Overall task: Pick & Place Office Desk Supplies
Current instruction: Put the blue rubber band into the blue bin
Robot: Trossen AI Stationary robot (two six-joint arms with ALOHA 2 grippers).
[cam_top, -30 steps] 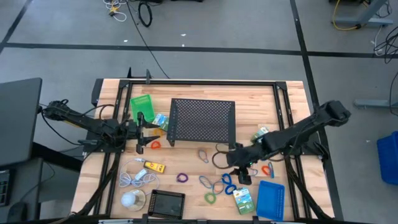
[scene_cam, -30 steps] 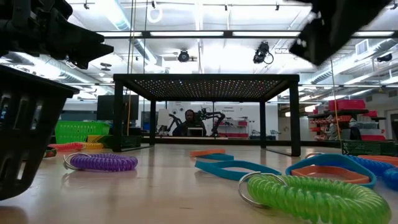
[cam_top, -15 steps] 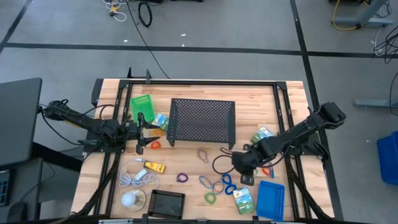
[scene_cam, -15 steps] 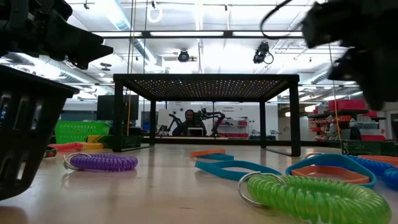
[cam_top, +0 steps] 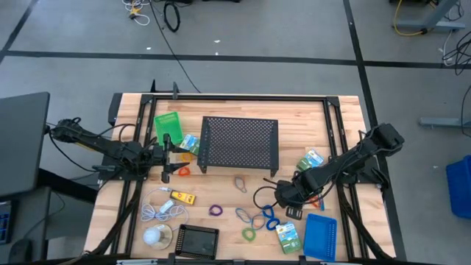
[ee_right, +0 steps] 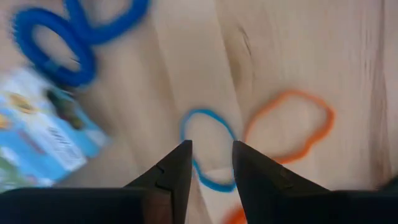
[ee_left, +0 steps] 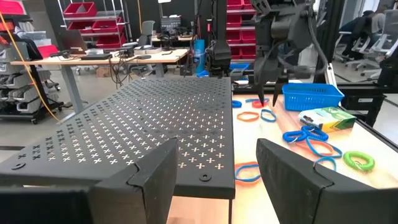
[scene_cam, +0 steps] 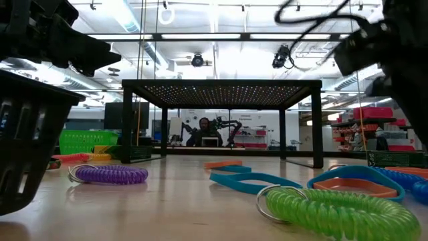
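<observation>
moved since a second back: right pincer (cam_top: 291, 211) gone from beside the rack's near corner down toward the near right of the surface (cam_top: 338, 132), now low over the scatter of loops. fingers (ee_right: 171, 171) narrowly apart, nothing between them, tips poised right above a thin blue loop (ee_right: 205, 149) lying flat beside a thin orange loop (ee_right: 292, 127), the two touching at one side. coiled blue loop (ee_right: 74, 37) and green-blue packet (ee_right: 43, 140) lying near, just off to one side. no change at all on the left.

left pincer (cam_top: 166, 156) parked at the left end of the black mesh rack (cam_top: 239, 142), level with its top, fingers (ee_left: 152, 177) standing well apart and empty. green tray (cam_top: 167, 124) just behind it, yellow block (cam_top: 182, 196) nearer the front. purple loop (cam_top: 215, 210) alone mid-surface, green loop (cam_top: 249, 234) close to the near edge, blue tray (cam_top: 320, 235) at the near right corner, black tray (cam_top: 198, 240) at the near edge, second packet (cam_top: 310, 158) up by the right arm. from surface height: purple loop and green loop big in the foreground, person seated far back in the room.
</observation>
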